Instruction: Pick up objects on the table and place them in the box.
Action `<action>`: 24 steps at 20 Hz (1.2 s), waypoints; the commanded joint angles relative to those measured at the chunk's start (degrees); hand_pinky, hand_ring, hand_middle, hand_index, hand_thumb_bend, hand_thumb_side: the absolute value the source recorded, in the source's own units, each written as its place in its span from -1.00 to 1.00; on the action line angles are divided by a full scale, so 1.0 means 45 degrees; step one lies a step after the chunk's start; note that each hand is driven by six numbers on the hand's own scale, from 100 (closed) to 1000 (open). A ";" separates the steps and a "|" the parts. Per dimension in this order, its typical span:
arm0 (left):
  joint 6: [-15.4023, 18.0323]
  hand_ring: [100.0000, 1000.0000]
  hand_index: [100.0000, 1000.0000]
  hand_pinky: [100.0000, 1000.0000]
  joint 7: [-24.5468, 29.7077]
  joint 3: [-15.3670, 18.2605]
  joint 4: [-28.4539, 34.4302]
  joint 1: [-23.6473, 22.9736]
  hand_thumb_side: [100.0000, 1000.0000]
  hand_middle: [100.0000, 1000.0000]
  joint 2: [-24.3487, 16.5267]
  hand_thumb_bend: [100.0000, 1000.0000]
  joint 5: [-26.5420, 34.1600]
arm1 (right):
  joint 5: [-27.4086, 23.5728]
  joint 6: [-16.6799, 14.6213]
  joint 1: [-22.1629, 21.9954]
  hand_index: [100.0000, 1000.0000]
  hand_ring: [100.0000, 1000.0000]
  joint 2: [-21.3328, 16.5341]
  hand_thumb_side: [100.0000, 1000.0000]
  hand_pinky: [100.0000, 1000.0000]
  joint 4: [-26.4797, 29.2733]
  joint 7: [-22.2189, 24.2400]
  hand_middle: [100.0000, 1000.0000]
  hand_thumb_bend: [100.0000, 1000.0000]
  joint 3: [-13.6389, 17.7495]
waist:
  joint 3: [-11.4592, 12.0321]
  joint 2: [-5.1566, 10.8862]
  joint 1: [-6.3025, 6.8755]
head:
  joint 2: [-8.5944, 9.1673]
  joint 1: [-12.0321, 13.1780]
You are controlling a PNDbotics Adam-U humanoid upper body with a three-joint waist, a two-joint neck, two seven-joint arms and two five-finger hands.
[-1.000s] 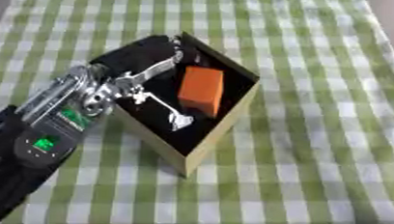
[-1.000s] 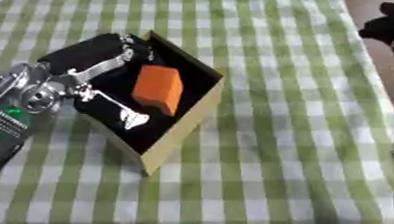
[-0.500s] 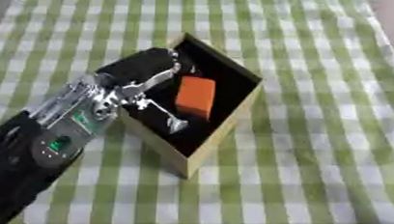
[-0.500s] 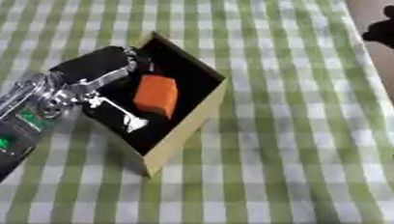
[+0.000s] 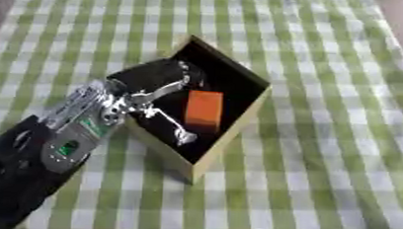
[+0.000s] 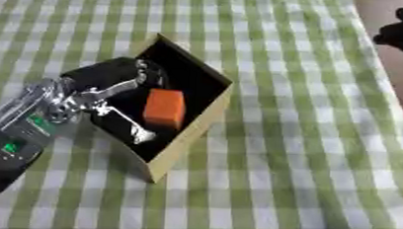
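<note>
Bench point(image 5: 324, 142): covered by a green-and-white checked cloth that fills both views. No other loose object shows on the cloth, so in my judgement the placing work is at or near its end.

Box point(image 5: 239, 119): 1 open, tan-walled box with a dark interior, set askew near the centre of the bench, its corners pointing toward 12 and 6 o'clock. The open top faces up, which leaves it free to receive items from above.

Left hand point(image 5: 159, 77): black, with silver parts, entering from 7 o'clock and lying over the box's 9 o'clock wall, reaching into the interior. The fingers appear spread and relaxed, just letting go of the orange block; it is still between them and the thumb. This reads as a hand that is placed for release, not for carrying.

Orange block point(image 6: 163, 108): 1 block inside the box, toward its 3 o'clock wall, still above the floor of the box at the left hand's fingertips.

Right hand: a dark shape sits at the right edge in the right eye view; its finger state cannot be told.
</note>
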State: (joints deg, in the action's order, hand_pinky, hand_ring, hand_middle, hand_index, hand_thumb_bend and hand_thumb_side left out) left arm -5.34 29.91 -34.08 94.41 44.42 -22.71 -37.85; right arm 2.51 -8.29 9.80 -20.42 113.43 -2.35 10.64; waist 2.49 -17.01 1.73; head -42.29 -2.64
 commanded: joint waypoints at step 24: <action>-0.1004 0.42 0.54 0.45 -0.3439 0.4131 0.4449 -0.0299 -0.07 0.47 -0.0259 -0.30 0.2547 | 0.0119 -0.0186 0.0319 0.55 0.26 -0.0313 1.00 0.57 0.0257 -0.0269 0.16 -1.00 0.0153 | 0.0146 -0.0009 -0.0246 | 0.0401 -0.0360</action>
State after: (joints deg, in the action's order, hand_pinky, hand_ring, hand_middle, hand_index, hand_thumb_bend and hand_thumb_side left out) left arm -10.11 16.46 -17.32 112.90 42.57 -22.77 -28.16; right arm 2.73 -8.91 10.65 -20.47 113.43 -3.39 10.82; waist 3.18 -17.96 0.69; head -41.19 -3.86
